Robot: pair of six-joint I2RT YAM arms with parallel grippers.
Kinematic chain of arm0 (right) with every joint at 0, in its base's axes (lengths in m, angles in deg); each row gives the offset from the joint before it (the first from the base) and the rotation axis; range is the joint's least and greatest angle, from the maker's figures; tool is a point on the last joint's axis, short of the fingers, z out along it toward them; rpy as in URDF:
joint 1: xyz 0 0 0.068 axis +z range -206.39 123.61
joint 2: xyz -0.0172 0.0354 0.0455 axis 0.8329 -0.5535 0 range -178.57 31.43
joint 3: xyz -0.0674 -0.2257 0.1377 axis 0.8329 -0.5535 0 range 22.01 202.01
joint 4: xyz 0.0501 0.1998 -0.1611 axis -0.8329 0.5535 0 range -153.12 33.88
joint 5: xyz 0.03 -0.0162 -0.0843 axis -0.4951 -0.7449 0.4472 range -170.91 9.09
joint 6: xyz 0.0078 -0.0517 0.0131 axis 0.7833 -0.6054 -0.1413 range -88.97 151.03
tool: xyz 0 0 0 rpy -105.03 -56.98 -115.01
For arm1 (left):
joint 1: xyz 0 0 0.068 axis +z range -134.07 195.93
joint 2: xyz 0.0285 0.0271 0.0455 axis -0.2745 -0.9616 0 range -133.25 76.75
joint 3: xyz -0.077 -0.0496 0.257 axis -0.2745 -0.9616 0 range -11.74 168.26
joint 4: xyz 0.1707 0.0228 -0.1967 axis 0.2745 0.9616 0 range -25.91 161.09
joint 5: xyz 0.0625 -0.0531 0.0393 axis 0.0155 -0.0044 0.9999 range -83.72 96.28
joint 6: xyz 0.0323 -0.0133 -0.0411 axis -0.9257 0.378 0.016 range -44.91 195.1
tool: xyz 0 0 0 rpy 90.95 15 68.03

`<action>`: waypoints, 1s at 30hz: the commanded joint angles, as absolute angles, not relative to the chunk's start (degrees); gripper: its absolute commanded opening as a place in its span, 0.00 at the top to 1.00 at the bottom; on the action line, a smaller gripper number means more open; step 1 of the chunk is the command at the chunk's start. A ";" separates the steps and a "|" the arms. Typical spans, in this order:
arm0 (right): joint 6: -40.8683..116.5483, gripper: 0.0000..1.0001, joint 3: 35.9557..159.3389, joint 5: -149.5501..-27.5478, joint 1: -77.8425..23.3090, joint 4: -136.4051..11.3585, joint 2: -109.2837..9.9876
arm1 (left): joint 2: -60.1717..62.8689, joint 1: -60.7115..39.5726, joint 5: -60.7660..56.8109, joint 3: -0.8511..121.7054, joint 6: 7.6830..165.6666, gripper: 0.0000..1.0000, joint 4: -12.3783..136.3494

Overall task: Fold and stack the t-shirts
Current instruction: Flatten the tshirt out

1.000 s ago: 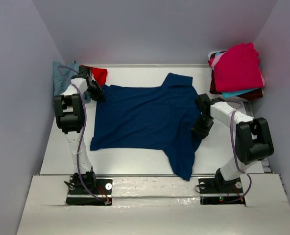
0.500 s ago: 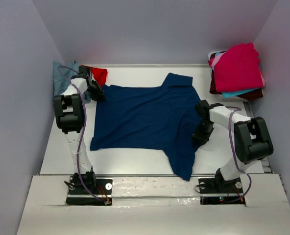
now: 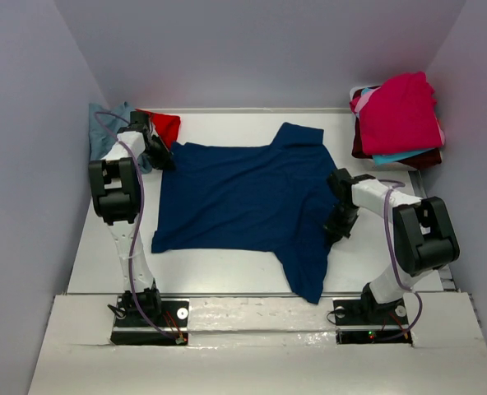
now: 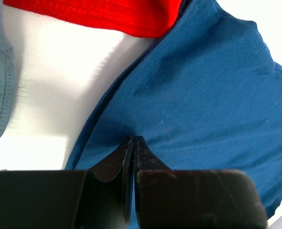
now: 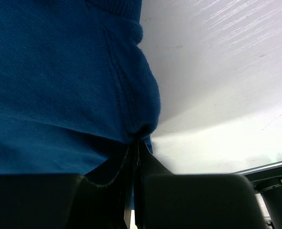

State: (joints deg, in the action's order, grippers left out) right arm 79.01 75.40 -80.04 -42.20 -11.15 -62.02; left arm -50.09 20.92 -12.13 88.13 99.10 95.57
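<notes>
A navy t-shirt (image 3: 243, 202) lies spread flat across the middle of the white table, with no print showing. At its far left corner my left gripper (image 3: 163, 156) is shut just over the cloth, and the left wrist view has the jaws pinched together above the blue fabric (image 4: 203, 95). My right gripper (image 3: 336, 229) is shut on the shirt's right edge; in the right wrist view a bunched hem (image 5: 136, 109) is clamped between the closed jaws. Near the left gripper lie a red tee (image 3: 166, 126) and a blue-grey tee (image 3: 112, 123).
A pile of t-shirts (image 3: 400, 115) sits at the far right corner, magenta on top with turquoise and maroon layers under it. The grey booth walls stand close on both sides. One sleeve of the navy shirt (image 3: 309, 276) reaches toward the near table edge.
The right gripper has slid a little toward the near side along the shirt's right edge and closed on the hem. The left arm and the shirt's body have not moved.
</notes>
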 commanded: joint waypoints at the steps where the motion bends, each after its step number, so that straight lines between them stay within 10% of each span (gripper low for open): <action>1: 79.54 0.93 73.43 -77.48 -42.59 -10.30 -60.15 | -50.07 21.73 -12.52 89.07 98.12 0.87 96.43; 30: 78.22 0.91 69.30 -76.43 -42.59 3.67 -43.90 | -49.19 23.92 -12.35 88.37 98.47 0.91 96.96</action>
State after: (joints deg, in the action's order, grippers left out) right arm 78.58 69.74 -77.82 -42.20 -1.08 -47.35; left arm -50.11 23.02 -12.09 88.13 99.10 95.73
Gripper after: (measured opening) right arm 0.086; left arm 0.101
